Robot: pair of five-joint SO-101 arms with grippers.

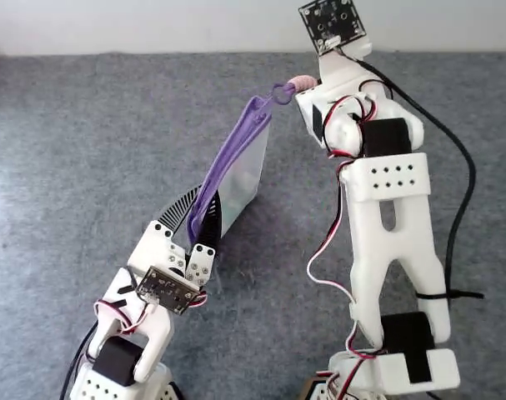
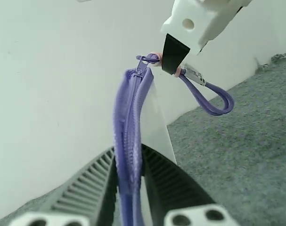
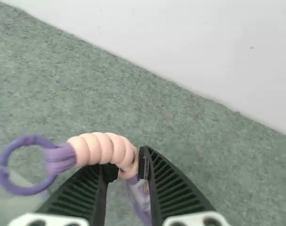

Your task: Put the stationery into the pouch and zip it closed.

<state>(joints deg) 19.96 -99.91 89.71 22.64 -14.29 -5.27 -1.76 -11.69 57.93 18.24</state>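
Note:
The translucent pouch (image 1: 244,167) with a purple zipper (image 1: 227,162) hangs above the grey mat, stretched between both grippers. My left gripper (image 1: 204,227) is shut on the pouch's near end; the zipper (image 2: 128,136) runs out from between its fingers and looks shut along its length. My right gripper (image 1: 301,90) is shut on the zipper pull (image 3: 133,181) at the pouch's far end, beside a pink bead (image 3: 102,148) and a purple cord loop (image 3: 20,165). From the left wrist, the right gripper (image 2: 173,59) shows pinching the pull next to the loop (image 2: 211,101). I cannot make out the pouch's contents.
Grey carpet-like mat (image 1: 86,150) covers the table, with a white wall (image 1: 152,25) along the far edge. The right arm's cables (image 1: 461,208) trail along its side.

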